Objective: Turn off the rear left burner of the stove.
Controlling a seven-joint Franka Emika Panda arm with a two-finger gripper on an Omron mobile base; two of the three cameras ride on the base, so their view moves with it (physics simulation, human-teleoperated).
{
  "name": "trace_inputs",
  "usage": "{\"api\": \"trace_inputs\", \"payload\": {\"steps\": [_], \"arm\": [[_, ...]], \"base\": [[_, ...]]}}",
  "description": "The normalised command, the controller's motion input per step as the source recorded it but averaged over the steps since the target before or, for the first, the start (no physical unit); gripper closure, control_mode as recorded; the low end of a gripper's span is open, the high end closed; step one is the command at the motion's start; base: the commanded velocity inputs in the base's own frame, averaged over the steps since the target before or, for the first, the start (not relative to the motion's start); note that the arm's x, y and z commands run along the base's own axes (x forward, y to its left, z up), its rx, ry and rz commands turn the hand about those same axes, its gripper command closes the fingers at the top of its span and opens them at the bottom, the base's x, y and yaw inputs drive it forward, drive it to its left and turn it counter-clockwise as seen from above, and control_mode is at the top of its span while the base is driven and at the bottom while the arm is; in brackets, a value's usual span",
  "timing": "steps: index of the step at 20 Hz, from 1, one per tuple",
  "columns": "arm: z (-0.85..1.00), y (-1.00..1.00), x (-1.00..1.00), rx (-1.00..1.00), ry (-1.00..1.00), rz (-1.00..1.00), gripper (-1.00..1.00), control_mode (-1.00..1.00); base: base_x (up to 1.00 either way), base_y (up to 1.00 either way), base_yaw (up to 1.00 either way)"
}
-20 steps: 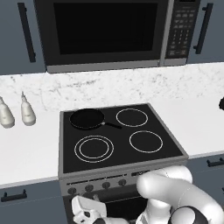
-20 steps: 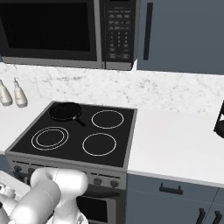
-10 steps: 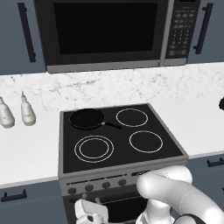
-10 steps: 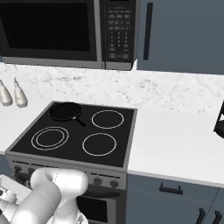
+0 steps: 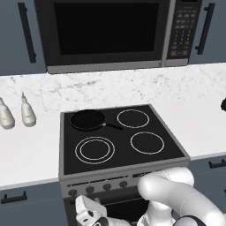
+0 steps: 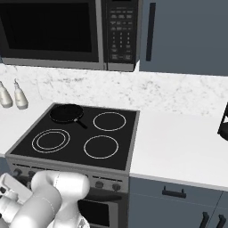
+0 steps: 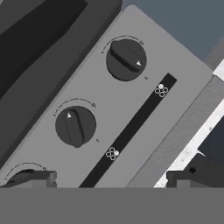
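Dark finger tips of the gripper are standing wide apart at the bottom of the hand view, so the gripper is open and is holding nothing. It is pointing at the grey steel front panel of the stove, close to it but not touching. Two round dark knobs are showing fully on this panel: the middle knob, just above and between the finger tips, and the upper knob further along the row. A third knob is partly hiding behind one finger tip. A black strip with small white circle marks is running beside the knobs. In the left base view the gripper is sitting low in front of the stove, under the left end of the knob row, and the white arm is bending down to it. On the black glass top, the rear left burner is lying under the black frying pan, which is covering almost all of it, with its handle pointing to the right. The large double-ringed circle is at the front left, and two single-ringed circles are on the right side. Two pale bottles are standing on the white table left of the stove, and a black microwave is hanging above.
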Motion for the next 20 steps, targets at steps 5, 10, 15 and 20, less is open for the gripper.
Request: {"api": "trace_inputs", "payload": {"steps": [5, 10, 15, 20], "arm": [[-0.01, 0.0, 0.24, 0.07, 0.16, 0.0, -1.0, -1.0], [-0.02, 0.0, 0.06, 0.0, 0.01, 0.0, -1.0, -1.0], [-0.06, -0.08, 0.05, 0.0, 0.0, 0.0, -1.0, -1.0], [-0.15, 0.0, 0.06, 0.0, 0.0, 0.0, -1.0, -1.0]], "base": [[0.0, 0.0, 0.0], [0.0, 0.0, 0.0], [0.0, 0.0, 0.0], [0.0, 0.0, 0.0]]}}
